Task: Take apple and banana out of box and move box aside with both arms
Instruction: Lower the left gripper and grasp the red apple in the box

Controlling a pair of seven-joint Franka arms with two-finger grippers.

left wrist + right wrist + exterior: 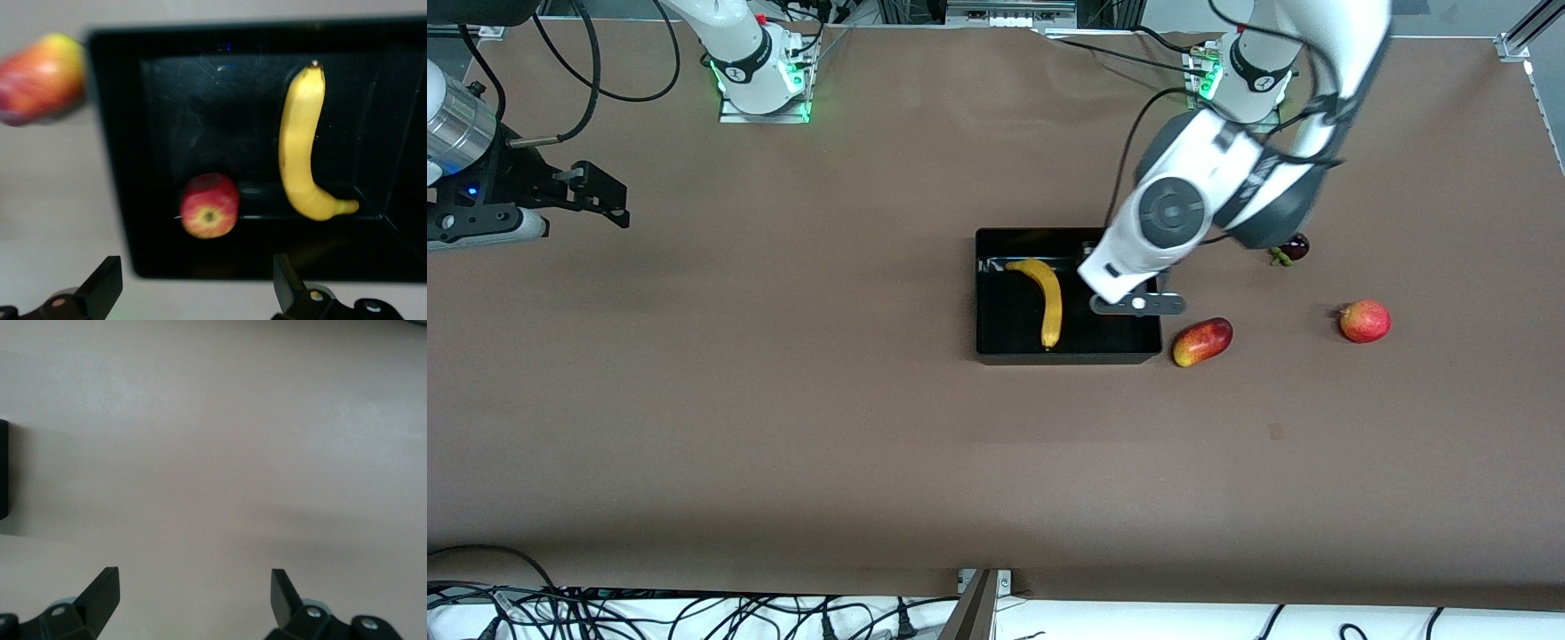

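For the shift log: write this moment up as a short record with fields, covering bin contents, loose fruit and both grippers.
bin: black box, mid-table
in bin: banana and small apple
on table: mango beside the bin toward the left arm's end; round red fruit farther toward that end; a small dark item by the left arm
left gripper: open, empty, over the bin
right gripper: open, empty, waiting over bare table at the right arm's end

Even overhead light, soft shadows; the left wrist view is blurred, with glare on the box (pixel 167 107).
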